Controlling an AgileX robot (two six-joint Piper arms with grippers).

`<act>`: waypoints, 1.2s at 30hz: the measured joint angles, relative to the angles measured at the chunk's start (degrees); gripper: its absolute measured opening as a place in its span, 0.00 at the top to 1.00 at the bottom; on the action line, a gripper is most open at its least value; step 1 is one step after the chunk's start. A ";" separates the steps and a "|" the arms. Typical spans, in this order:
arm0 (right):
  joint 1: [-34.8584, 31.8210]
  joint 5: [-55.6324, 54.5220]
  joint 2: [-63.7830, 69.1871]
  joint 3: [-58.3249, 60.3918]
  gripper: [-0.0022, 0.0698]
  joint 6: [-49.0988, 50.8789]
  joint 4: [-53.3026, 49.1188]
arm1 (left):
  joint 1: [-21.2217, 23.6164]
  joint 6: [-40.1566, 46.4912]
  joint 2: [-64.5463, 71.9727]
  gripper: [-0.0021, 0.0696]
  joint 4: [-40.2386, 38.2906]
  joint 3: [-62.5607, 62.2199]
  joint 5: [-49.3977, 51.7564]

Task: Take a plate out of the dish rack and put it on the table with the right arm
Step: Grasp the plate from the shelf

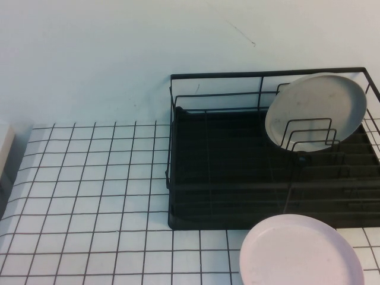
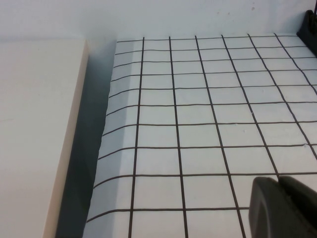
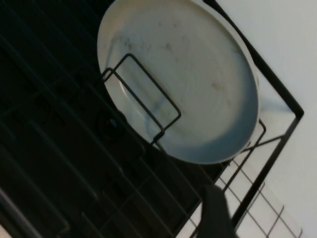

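The pale grey-white plate leans upright against wire dividers in the back right corner of the black dish rack. The rack stands on the gridded white table. In the right wrist view the plate fills the upper middle, and the rack lies dark beneath it. A dark part of my right gripper shows near the rack's corner rim, apart from the plate. My left gripper is shut and empty, low over the table far to the left. Neither gripper shows in the high view.
A pale pink-lilac plate lies flat on the table in front of the rack. A cream block stands beyond the table's left edge and also shows in the high view. A pale wall runs behind.
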 joint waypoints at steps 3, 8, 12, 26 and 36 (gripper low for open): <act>0.00 -1.67 4.31 -1.70 0.34 -6.98 4.72 | 0.00 0.00 0.00 0.98 0.00 0.00 0.00; 0.00 -4.85 11.50 -4.67 0.31 -17.66 12.46 | 0.00 0.00 0.00 0.98 0.00 0.00 0.00; 0.00 -6.15 17.15 -7.94 0.31 -22.58 14.65 | 0.00 0.00 0.00 0.98 0.00 0.00 0.00; 0.00 -7.97 30.92 -20.01 0.35 -25.64 20.88 | 0.00 0.00 0.00 0.98 0.00 0.00 0.00; 0.00 -5.43 33.31 -22.05 0.85 -26.89 21.70 | 0.00 0.00 0.00 0.98 0.00 0.00 0.00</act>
